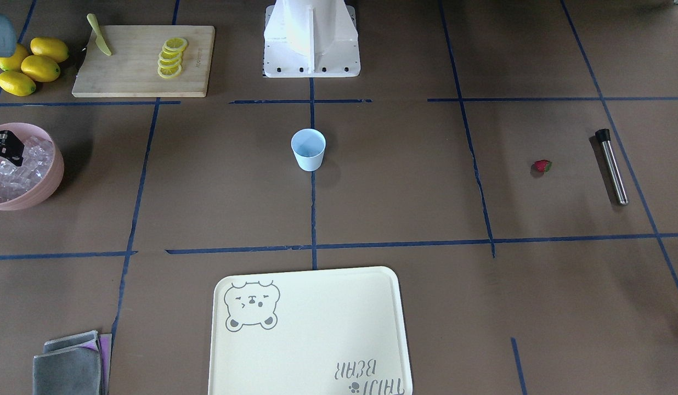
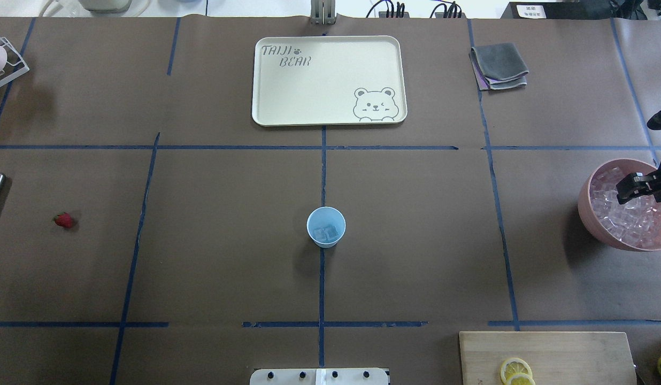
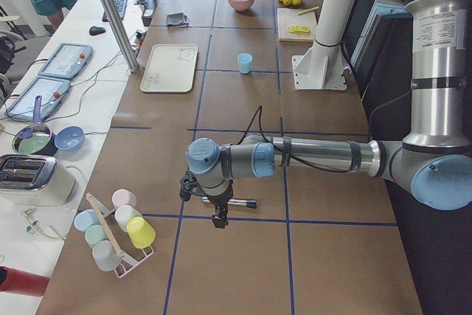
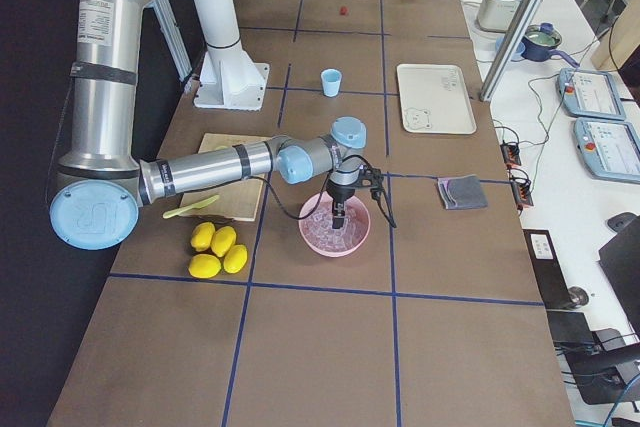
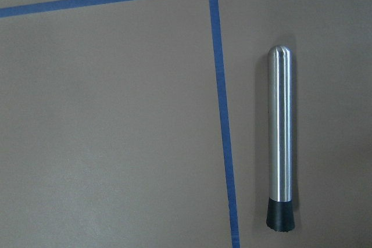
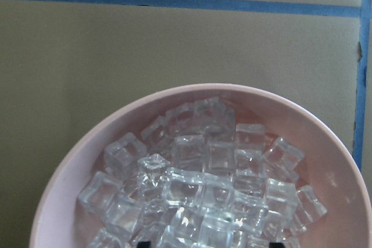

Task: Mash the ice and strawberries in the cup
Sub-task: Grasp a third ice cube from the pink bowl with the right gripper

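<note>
The cup [image 2: 325,227] stands in the middle of the surface [image 2: 229,256] with some ice [image 2: 327,233] in it. More ice fills the pink bowl [image 6: 70,184]. The right end effector [image 4: 339,217] hangs over that bowl, tips apart, holding nothing. The strawberry [image 2: 63,220] lies well away from the cup, near a metal stick [image 5: 281,137]. The left end effector [image 3: 219,220] hangs above the stick. It is wide open.

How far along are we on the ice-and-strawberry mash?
Done: a couple of ice cubes lie in the cup. In hand: the right gripper hangs over the ice-filled pink bowl; the left gripper hovers above the metal muddler lying on the table. Left: the strawberry sits outside the cup, and nothing looks mashed.
</note>
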Controlling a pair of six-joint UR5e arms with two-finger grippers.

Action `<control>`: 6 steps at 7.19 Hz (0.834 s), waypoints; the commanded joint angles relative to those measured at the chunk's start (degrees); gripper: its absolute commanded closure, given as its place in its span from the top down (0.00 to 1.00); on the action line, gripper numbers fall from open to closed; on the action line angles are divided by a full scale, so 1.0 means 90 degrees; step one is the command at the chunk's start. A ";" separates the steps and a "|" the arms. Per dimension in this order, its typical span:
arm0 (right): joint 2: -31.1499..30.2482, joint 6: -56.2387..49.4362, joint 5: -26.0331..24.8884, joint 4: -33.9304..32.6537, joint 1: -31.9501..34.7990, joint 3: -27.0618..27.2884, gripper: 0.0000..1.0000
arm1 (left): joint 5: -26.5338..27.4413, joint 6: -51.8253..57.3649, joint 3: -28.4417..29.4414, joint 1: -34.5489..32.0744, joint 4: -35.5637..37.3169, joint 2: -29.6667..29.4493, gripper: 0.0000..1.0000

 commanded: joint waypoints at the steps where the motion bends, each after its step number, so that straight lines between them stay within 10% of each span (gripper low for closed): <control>1: 0.0000 0.0029 -0.0031 0.0005 -0.0068 -0.0052 0.67 | 0.0000 0.0000 -0.0031 0.0006 -0.0011 -0.0007 1.00; 6: 0.0019 -0.0079 -0.0217 -0.0004 -0.0185 -0.0149 0.58 | 0.0000 0.0000 -0.0041 -0.0004 -0.0031 -0.0007 1.00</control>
